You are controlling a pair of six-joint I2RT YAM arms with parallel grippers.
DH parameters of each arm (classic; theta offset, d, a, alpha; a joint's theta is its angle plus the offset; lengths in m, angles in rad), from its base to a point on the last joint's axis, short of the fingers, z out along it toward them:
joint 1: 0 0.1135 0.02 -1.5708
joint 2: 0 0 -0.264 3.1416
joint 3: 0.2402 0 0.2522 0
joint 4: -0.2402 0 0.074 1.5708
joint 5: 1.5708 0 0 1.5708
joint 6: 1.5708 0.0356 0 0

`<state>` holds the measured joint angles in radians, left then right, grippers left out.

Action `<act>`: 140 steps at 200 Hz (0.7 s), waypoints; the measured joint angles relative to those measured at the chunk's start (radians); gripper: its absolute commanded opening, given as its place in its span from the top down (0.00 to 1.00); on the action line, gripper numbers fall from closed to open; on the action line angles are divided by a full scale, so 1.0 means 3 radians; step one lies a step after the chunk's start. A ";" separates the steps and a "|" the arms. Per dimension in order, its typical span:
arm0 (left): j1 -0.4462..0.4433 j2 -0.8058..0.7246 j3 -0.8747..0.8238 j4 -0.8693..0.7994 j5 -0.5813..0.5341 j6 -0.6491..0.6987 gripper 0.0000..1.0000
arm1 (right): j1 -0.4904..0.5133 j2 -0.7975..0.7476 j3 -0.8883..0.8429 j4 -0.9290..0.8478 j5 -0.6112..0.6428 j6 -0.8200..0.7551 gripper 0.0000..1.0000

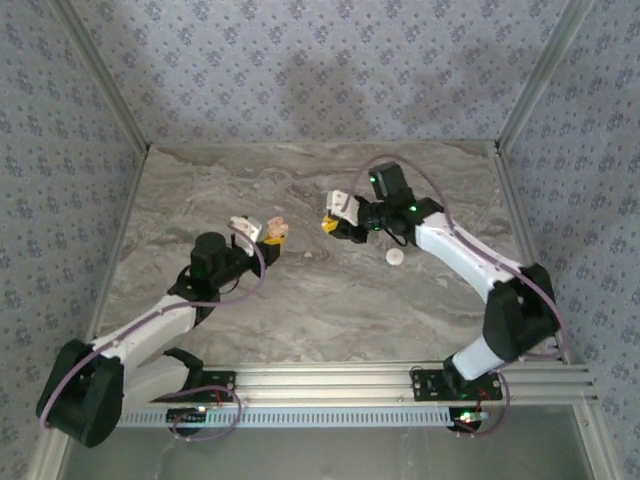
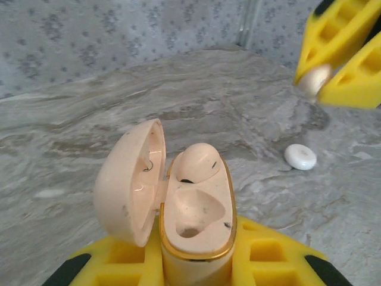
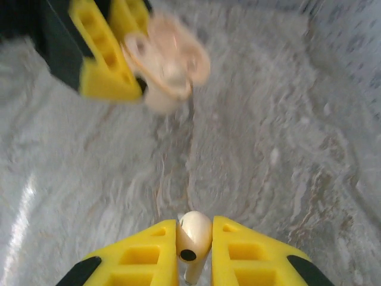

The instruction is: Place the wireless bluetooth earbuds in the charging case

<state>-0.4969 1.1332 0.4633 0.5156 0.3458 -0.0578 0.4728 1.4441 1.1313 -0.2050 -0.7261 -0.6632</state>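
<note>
The left claw [image 2: 196, 265] was clenched on the charging case [image 2: 196, 217], lid [image 2: 128, 185] open; the first earbud [image 2: 197, 162] sat in the far well; the near well was empty; the right claw [image 3: 194, 244] gripped the second earbud [image 3: 194, 231], apart from the case; its insertion was not yet done. A white disc [image 2: 300, 157] lay on the surface [image 2: 71, 173], apparently clear of the approach path.

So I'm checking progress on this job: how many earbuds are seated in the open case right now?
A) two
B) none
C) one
C: in the left wrist view the charging case has one earbud in its far slot and its near slot is hollow, while the right gripper pinches the other earbud.
</note>
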 measured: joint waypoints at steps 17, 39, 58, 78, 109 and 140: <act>-0.0086 0.0247 0.0154 0.0160 0.0080 0.0000 0.82 | -0.0120 -0.0220 -0.0220 0.0409 -0.0187 0.0450 0.82; -0.0212 0.0525 0.0384 0.0346 0.0187 -0.0004 0.82 | -0.0225 -0.0418 -0.0479 0.0980 -0.0340 0.1007 0.82; -0.0319 0.0710 0.0552 0.0502 0.0273 -0.0025 0.82 | -0.0263 -0.0516 -0.0670 0.1495 -0.0409 0.1503 0.82; -0.0402 0.0841 0.0668 0.0641 0.0348 -0.0051 0.82 | -0.0276 -0.0567 -0.0832 0.1958 -0.0423 0.1924 0.82; -0.0473 0.0961 0.0774 0.0779 0.0422 -0.0075 0.82 | -0.0271 -0.0598 -0.1013 0.2481 -0.0406 0.2375 0.82; -0.0498 0.0988 0.0825 0.0820 0.0470 -0.0078 0.82 | -0.0192 -0.0598 -0.1045 0.2669 -0.0383 0.2499 0.81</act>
<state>-0.6464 1.4296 0.7109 0.7616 0.4870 -0.0811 0.4152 1.2648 0.8177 0.5957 -0.8410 0.0864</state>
